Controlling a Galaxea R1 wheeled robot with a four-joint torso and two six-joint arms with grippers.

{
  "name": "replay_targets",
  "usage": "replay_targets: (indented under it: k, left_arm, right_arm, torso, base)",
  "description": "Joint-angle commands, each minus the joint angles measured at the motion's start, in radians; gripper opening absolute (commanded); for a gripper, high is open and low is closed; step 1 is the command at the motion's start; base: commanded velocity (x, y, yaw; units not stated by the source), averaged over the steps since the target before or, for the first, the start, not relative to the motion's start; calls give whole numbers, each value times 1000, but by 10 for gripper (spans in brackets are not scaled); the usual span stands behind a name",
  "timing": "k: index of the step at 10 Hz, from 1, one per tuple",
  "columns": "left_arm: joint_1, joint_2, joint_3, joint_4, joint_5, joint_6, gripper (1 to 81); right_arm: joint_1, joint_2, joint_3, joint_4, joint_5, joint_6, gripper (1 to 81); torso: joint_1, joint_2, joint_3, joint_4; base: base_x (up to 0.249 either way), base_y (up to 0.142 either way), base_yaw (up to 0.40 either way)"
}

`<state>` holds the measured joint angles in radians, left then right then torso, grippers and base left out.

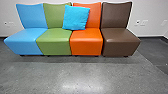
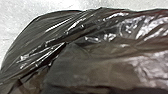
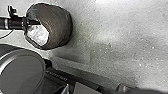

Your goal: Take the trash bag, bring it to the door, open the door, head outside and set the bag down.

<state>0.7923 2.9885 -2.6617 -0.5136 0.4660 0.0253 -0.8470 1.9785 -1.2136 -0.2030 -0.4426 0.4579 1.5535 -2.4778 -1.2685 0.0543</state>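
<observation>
Dark, creased, glossy plastic trash bag point(image 3: 58, 27) was at the left claw point(image 3: 34, 22), rounded, mouth open. Couldn't tell whether left or right claw was spread. Smooth, blocky seats point(image 1: 86, 36) stood ahead.

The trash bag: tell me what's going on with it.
The robot's left arm appears to hold the dark trash bag at its end, above the grey floor. It has not been put down. Ahead stands a row of four colored chairs, with a blue cushion against the green and orange backs.
</observation>
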Motion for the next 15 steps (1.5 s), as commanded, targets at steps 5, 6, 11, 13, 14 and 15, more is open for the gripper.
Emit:
replay_targets:
  k: [5,6,11,13,14,15]
  left_arm:
    - [28,37,-58,0,48,-2,811]
    - [28,35,-58,1,48,-2,811]
    - [28,32,-57,1,48,2,10]
    - [29,23,-57,0,51,10,10]
    - [29,20,-53,1,51,11,10]
    - [29,18,-44,1,54,11,10]
  right_arm:
    - [53,-30,16,7,-47,2,811]
    - [54,-30,16,7,-47,2,811]
    - [48,-36,14,5,-45,2,811]
    - [48,-34,13,5,-45,2,811]
    - [48,-33,11,5,-45,2,811]
    - [48,-31,11,5,-45,2,811]
  torso:
    - [0,0,0,0]
    - [0,0,0,0]
    - [0,0,0,0]
    - [0,0,0,0]
    - [-64,100,0,0]
    - [-65,100,0,0]
  base:
    - [0,0,0]
    - [0,0,0]
    - [0,0,0]
    - [0,0,0]
    - [0,0,0]
    - [0,0,0]
